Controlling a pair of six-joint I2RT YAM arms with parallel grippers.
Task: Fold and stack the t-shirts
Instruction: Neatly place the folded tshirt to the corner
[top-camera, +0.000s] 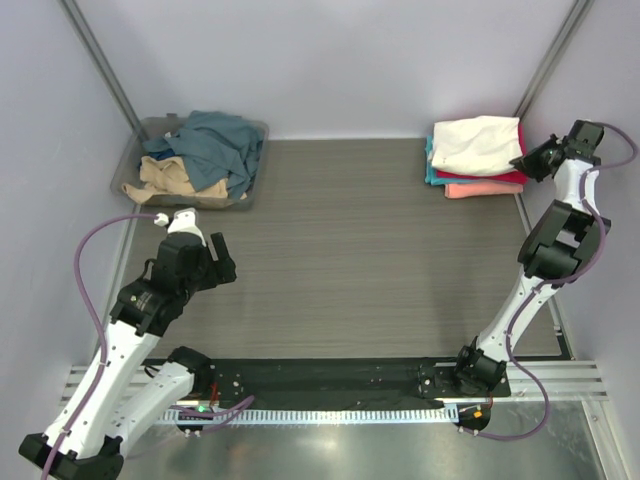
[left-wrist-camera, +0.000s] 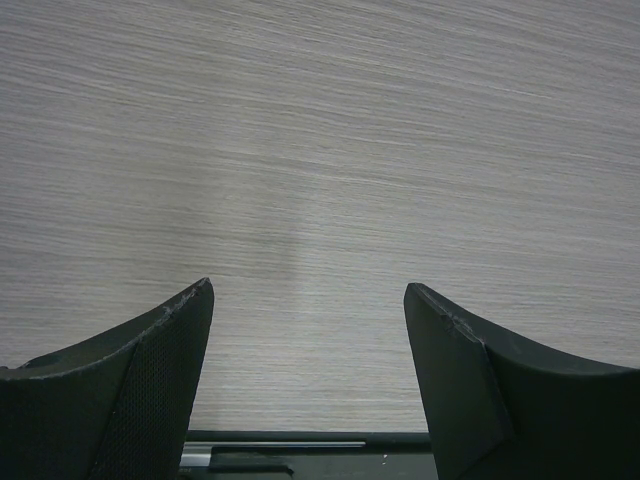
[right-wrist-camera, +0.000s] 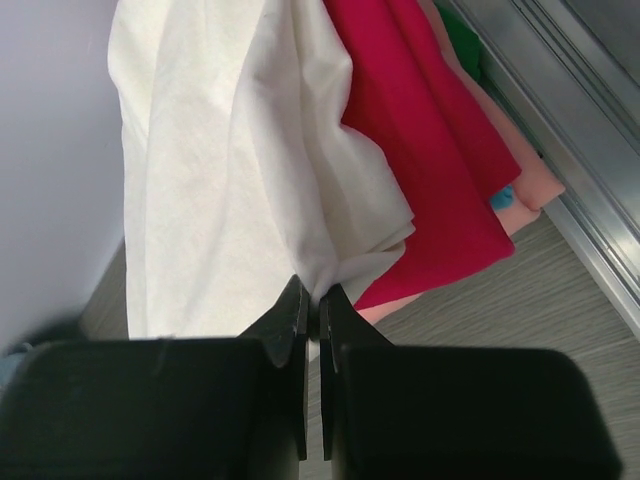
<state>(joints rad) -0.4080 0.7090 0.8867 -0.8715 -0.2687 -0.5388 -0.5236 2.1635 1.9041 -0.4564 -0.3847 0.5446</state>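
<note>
Looking down from the top external camera, the folded pile sits at about one o'clock on the wood-grain table (top-camera: 350, 250): a cream t-shirt (top-camera: 475, 143) lies on top, with a magenta-red t-shirt (top-camera: 500, 177), a teal t-shirt (top-camera: 432, 165) and a salmon-pink t-shirt (top-camera: 480, 190) showing as edges beneath it, squared up so the stack holds its shape. The right gripper (top-camera: 526, 166) reaches in from three o'clock, touching the pile's right side, probably to tidy or tug the top layer. At eleven o'clock a clear plastic bin (top-camera: 258, 160) holds the unfolded slate-blue t-shirt (top-camera: 220, 140) and tan t-shirt (top-camera: 170, 175), heaped loosely for later folding. The left gripper (top-camera: 218, 262) hangs at about nine o'clock, well apart from both piles, likely parked out of the way. From the left wrist camera, the left gripper (left-wrist-camera: 308, 290) has its jaws spread wide over bare table (left-wrist-camera: 320, 130) with nothing between them. From the right wrist camera, the right gripper (right-wrist-camera: 312, 300) has its jaws pressed together right at the near hem of the cream t-shirt (right-wrist-camera: 220, 180); whether a thin fold is caught between the tips cannot be told. The magenta-red t-shirt (right-wrist-camera: 420, 150), salmon-pink t-shirt (right-wrist-camera: 525, 170) and a sliver of the teal t-shirt (right-wrist-camera: 502, 197) fan out toward two o'clock beneath it.
</note>
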